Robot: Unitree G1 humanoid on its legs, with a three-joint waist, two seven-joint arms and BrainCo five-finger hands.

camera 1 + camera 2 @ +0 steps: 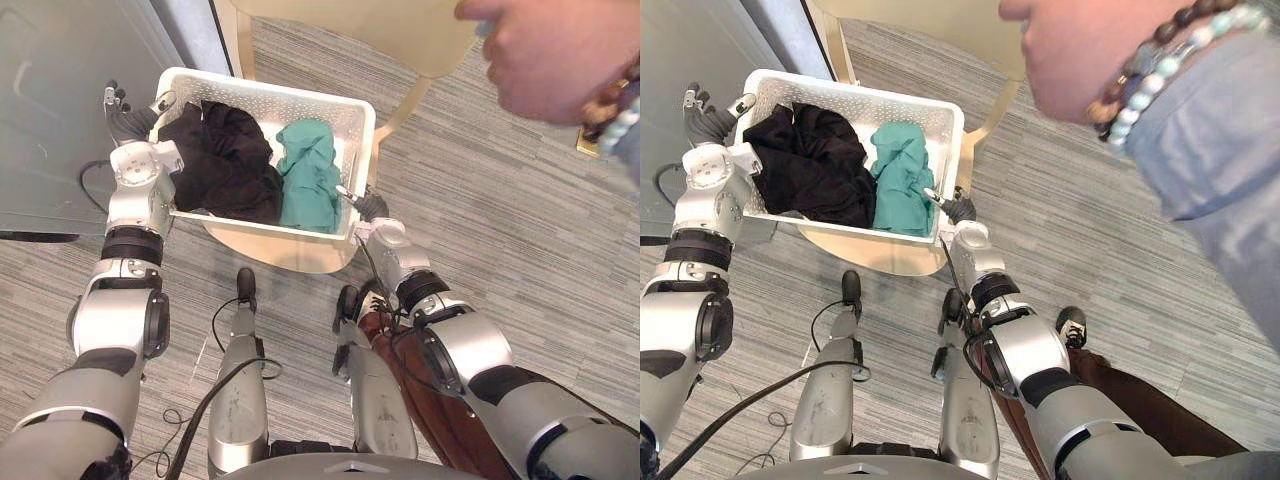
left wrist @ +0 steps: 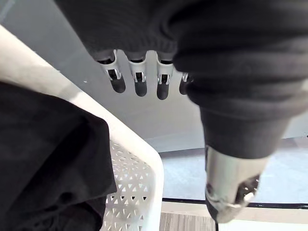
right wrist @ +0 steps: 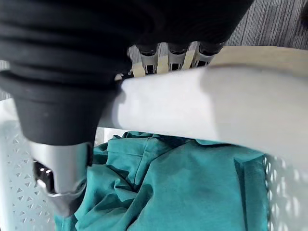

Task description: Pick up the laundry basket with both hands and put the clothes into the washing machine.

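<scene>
**Spotter:** Your laundry basket (image 1: 270, 100) sits on a pale wooden seat (image 1: 285, 258), open top facing up. Its long axis runs across your front, left to right, and is a little skewed, with the left end farther from you and the right end nearer.

**Recorder:** And the load?

**Spotter:** Black clothes (image 1: 220, 160) are heaped in the left half and a teal garment (image 1: 308, 175) is bunched in the right half. The two piles touch in the middle. Both lie below the rim.

**Recorder:** Where is your left robot hand?

**Spotter:** Your left robot hand (image 1: 130, 120) is at the basket's left short end, near the far corner and outside the wall. In its wrist view the fingers (image 2: 139, 82) are straight and spread clear of the white rim, the thumb (image 2: 231, 187) stands apart from them, and nothing is held.

**Recorder:** And the right?

**Spotter:** Your right robot hand (image 1: 372, 208) is at the near right corner. Its fingers (image 3: 151, 60) pass down behind the outside of the rim and their tips are hidden. The thumb (image 3: 60, 178) reaches over the inside, above the teal garment. The rim lies between them, but you cannot tell whether it is clamped.

**Recorder:** Surroundings?

**Spotter:** The floor (image 1: 500, 230) is grey striped carpet. A person's hand (image 1: 560, 55) with a beaded bracelet (image 1: 1140, 85) is at the upper right, well apart from the basket.
</scene>
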